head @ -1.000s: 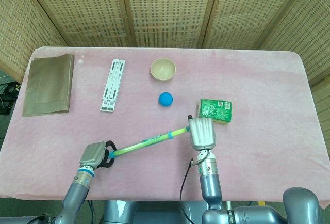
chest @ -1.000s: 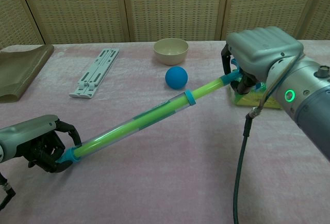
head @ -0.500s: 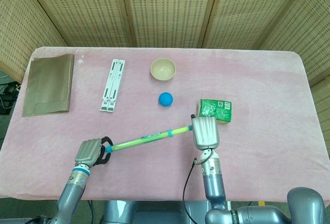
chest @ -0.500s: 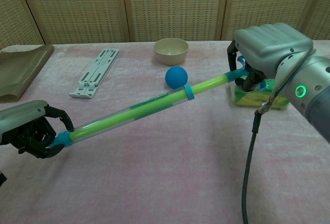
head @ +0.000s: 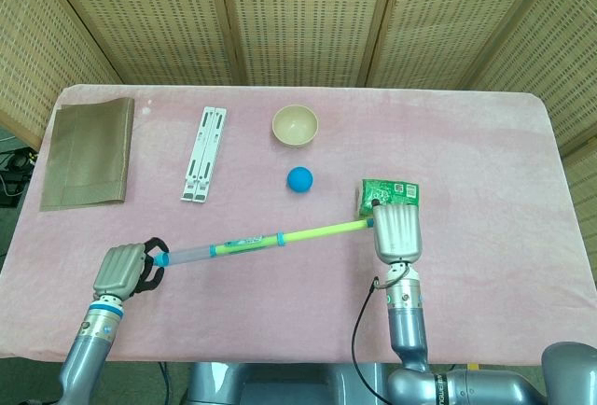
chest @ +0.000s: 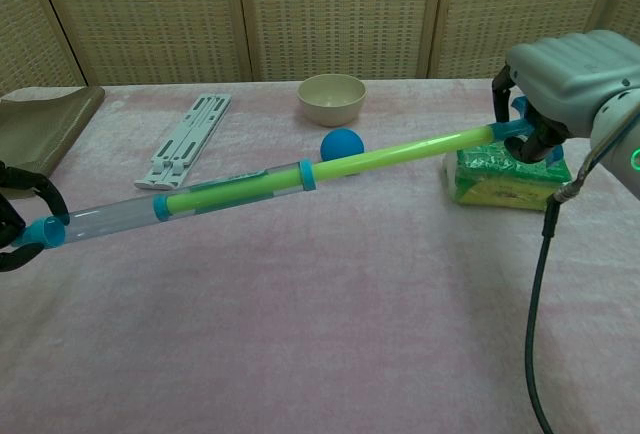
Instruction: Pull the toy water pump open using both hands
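Observation:
The toy water pump [head: 247,243] [chest: 230,192] is a clear tube with blue rings and a green rod sliding out of its right end. It hangs above the pink table, drawn out long. My left hand [head: 121,270] [chest: 15,229] grips the tube's blue left end at the table's front left. My right hand [head: 397,233] [chest: 572,79] grips the green rod's blue handle, right beside the green packet [head: 391,194] [chest: 508,178]. The rod [head: 322,230] [chest: 400,154] shows bare between the tube and my right hand.
A blue ball [head: 299,178] [chest: 342,143] lies just behind the pump's middle. Farther back stand a beige bowl [head: 295,126] [chest: 332,98] and a white folding stand [head: 203,154] [chest: 186,138]. A brown cloth [head: 86,152] [chest: 35,134] lies at the far left.
Both hands moved apart, left hand leftward and right hand rightward. The green rod slid out of the clear tube, so the pump is much longer now.

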